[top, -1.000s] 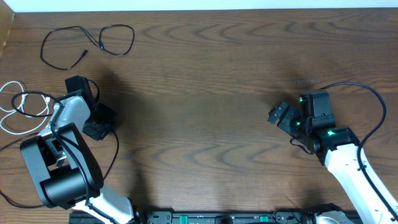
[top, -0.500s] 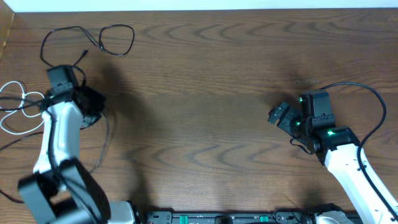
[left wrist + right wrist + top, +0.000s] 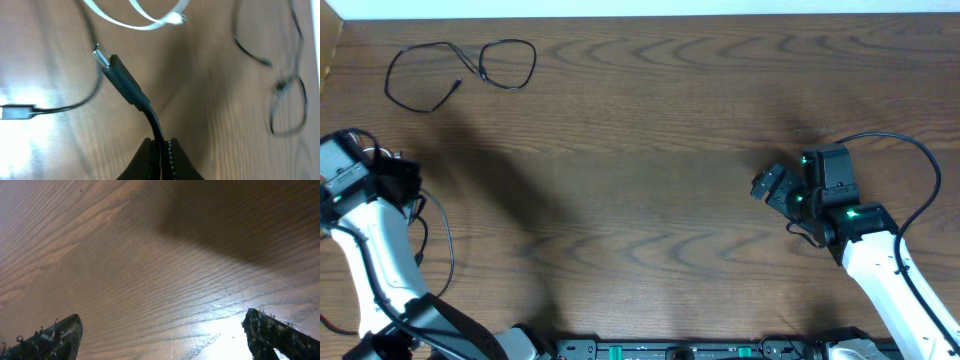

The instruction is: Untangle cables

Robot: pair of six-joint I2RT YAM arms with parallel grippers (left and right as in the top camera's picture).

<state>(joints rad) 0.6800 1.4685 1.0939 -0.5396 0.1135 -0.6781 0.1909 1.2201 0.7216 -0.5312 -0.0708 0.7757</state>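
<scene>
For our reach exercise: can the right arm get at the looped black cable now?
Probably not: unblocked, but the looped black cable lies across the table from the right end effector.

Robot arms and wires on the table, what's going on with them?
The left gripper is pinching a thin black cable with a silver-tipped plug, gripping it a little way behind the plug. A thin white cable lies on the wooden table just beyond that plug. A second thin black cable lies looped by itself near the table's far left corner. The right gripper hangs open over bare wood, holding nothing.
</scene>
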